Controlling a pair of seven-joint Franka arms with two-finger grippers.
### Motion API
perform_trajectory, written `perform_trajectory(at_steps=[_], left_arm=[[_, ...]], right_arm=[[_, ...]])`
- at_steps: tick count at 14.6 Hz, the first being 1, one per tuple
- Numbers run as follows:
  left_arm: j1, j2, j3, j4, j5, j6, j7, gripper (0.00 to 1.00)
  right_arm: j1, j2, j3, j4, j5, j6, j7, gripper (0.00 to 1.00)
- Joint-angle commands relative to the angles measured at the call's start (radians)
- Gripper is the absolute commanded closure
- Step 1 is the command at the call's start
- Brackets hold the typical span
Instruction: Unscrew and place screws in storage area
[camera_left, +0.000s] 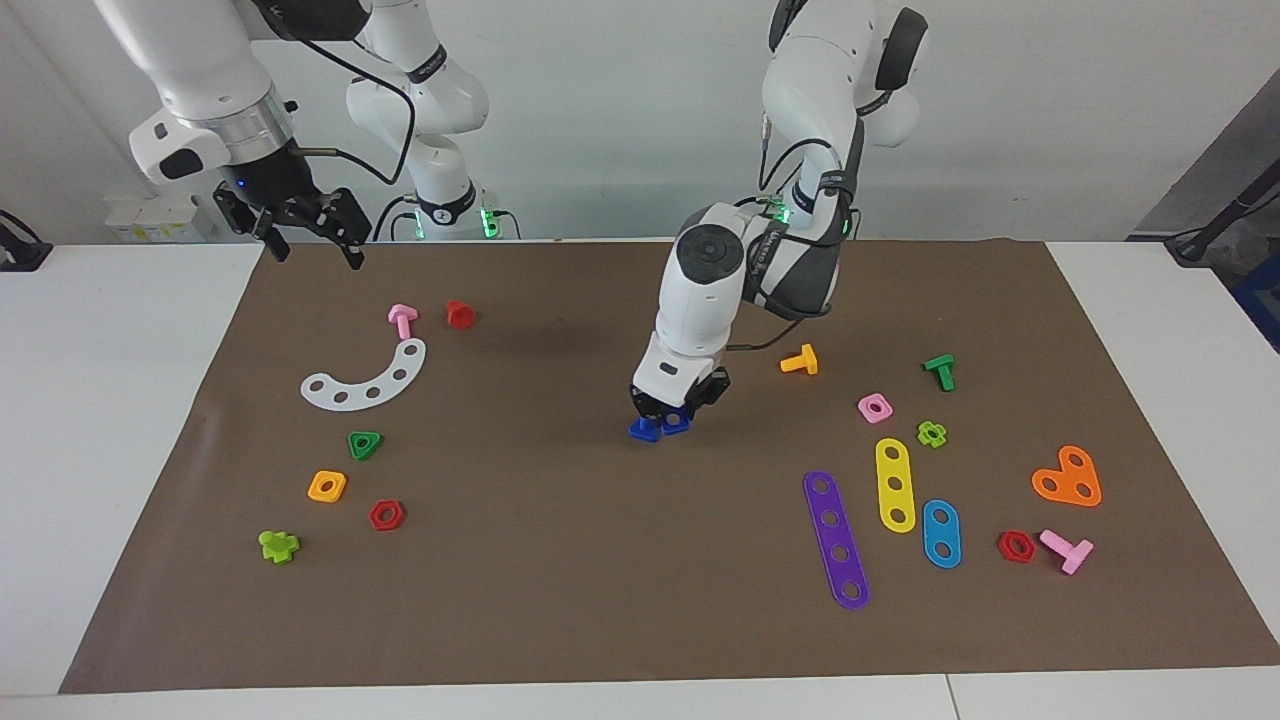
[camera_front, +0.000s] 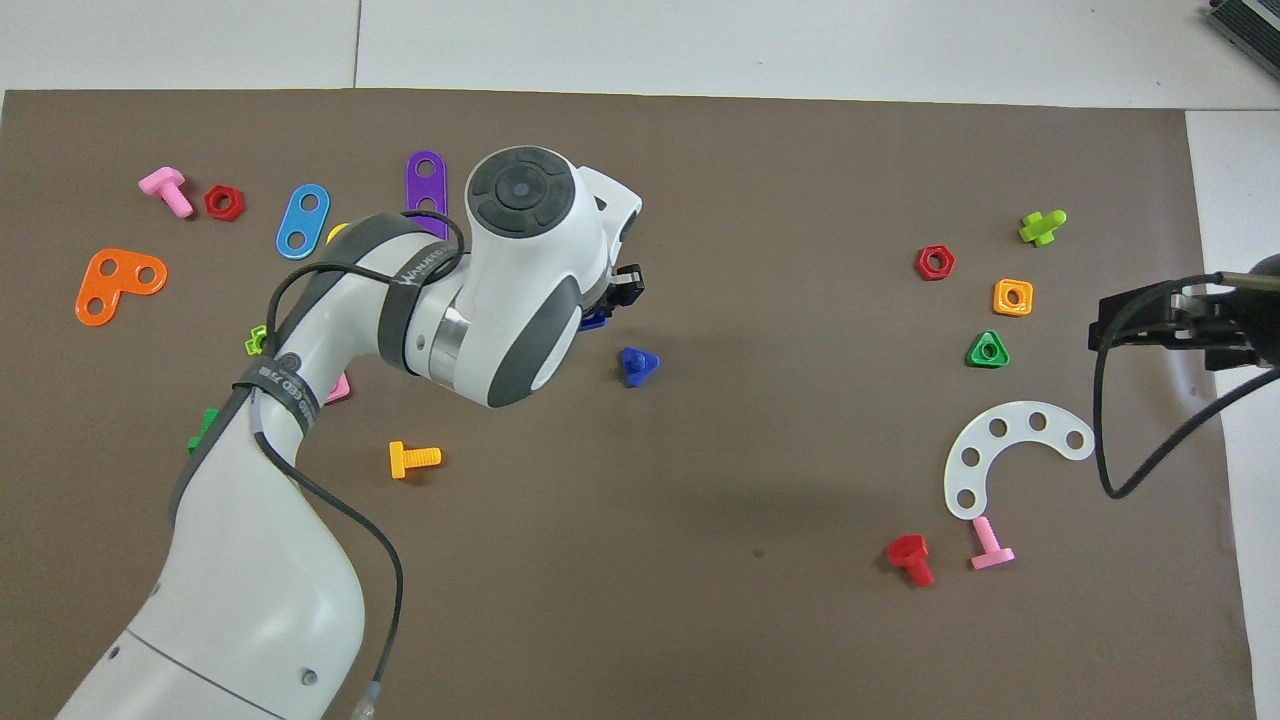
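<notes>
The blue bolt lies on the brown mat near its centre, triangular head showing. The left gripper is just beside the bolt, low over the mat, fingers clamped on the blue nut. The right gripper waits with jaws spread wide, over the mat's right side.

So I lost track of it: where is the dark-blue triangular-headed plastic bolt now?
The dark-blue triangular-headed plastic bolt lies on the brown mat near its middle, in the overhead view just clear of the left pincer, which holds the blue nut.
</notes>
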Motion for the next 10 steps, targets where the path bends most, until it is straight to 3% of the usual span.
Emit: perform_trajectory(at_steps=[1,5,10], left_arm=[[0.070,-0.025,-0.004,-0.010,-0.037,-0.029,0.120,0.58],[0.147,-0.080,-0.004,-0.120,-0.037,-0.017,0.303,0.59],[0.211,-0.178,-0.004,-0.312,-0.038,0.009,0.518,0.59]], right_arm=[[0.000,-0.007,0.005,-0.015,-0.010,0.029,-0.004,0.00],[0.094,0.061,0.009,-0.064,0.001,0.211,0.071,0.00],[0.320,0.285,0.008,-0.060,-0.007,0.488,0.331,0.00]])
